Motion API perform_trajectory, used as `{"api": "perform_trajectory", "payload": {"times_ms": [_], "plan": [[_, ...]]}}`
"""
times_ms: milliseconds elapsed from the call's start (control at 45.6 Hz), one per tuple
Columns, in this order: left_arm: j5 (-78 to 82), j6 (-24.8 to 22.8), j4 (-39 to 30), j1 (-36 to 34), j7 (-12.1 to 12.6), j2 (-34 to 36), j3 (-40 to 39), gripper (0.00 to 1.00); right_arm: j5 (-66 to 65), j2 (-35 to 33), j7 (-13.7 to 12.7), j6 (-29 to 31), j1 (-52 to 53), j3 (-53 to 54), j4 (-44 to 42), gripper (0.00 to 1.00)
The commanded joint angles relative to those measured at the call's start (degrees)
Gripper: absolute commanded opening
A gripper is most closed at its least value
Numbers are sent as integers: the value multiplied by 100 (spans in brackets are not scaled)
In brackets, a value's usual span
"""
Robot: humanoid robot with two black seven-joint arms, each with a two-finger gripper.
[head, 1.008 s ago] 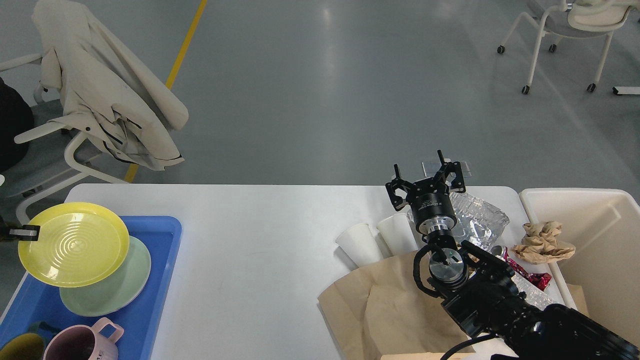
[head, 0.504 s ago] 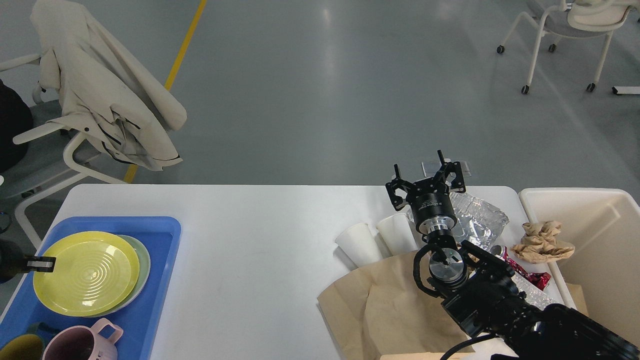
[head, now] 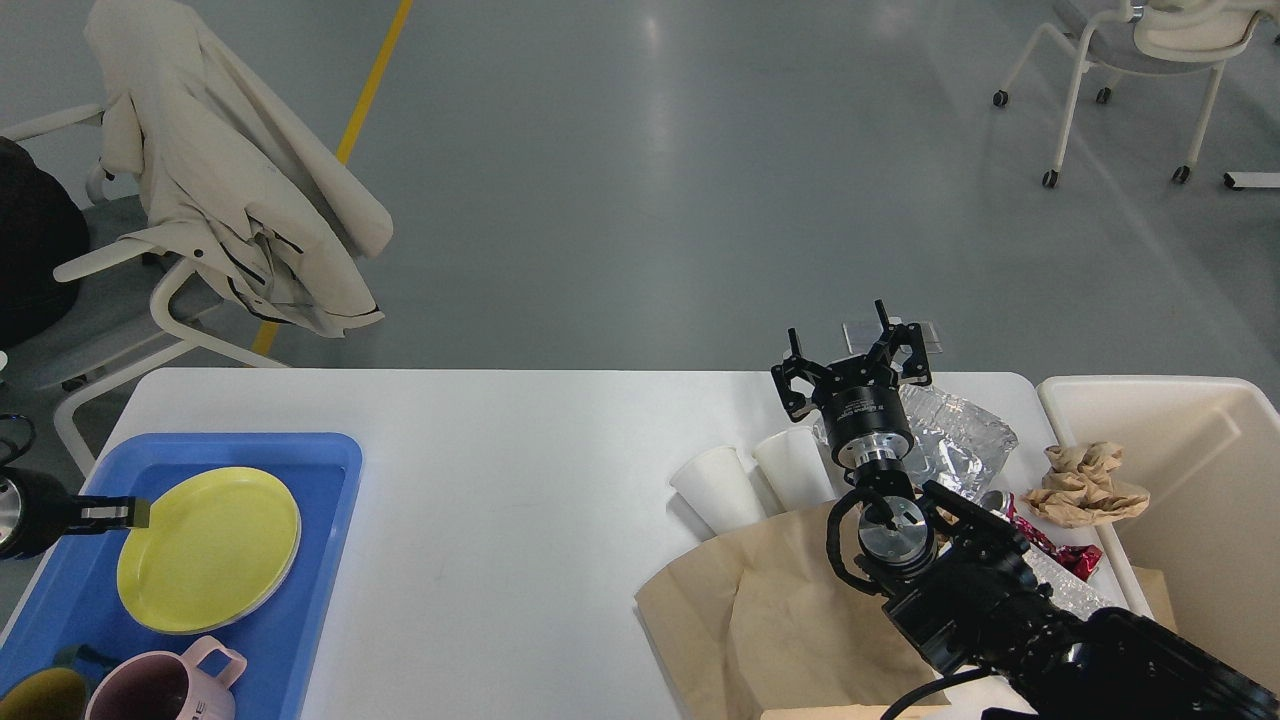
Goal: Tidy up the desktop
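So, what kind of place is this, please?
Probably an office or lab hall: a wide grey floor with a yellow line, wheeled chairs, a white desktop holding a dish tray.

On the left, one blue tray (head: 330,470) holds one yellow plate (head: 208,550) and two mugs, pink (head: 165,685) and olive (head: 40,695). On the right: two white paper cups (head: 715,490), one brown paper bag (head: 770,610), one cream bin (head: 1200,470). Far off, two chairs (head: 1130,60).

Black jointed arms, silver collars, black cable (head: 925,688)
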Motion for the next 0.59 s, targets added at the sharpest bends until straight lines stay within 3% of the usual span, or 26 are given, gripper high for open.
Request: {"api": "perform_trajectory", "payload": {"times_ms": [0,175,241,351,460,570], "plan": [[-93,-459,-9,-409,-293,102,-145,68,0,1,0,0,0,0,0,100],[-128,-1909,-27,-1674,-715,708,-689,80,0,1,0,0,0,0,0,100],[-303,-2489,-18,-2184,-865,963,-1189,82,0,1,0,0,0,0,0,100],[-988,-3289,-9,-2660,-892,1376,-2252,87,0,1,0,0,0,0,0,100],[-2314,-3405,0,-2503,-874,1403,-3343,91,0,1,0,0,0,0,-9,100],[-4299,-3405,0,-1748,-821,1122,-3897,93,0,1,0,-9,0,0,-9,100]]}}
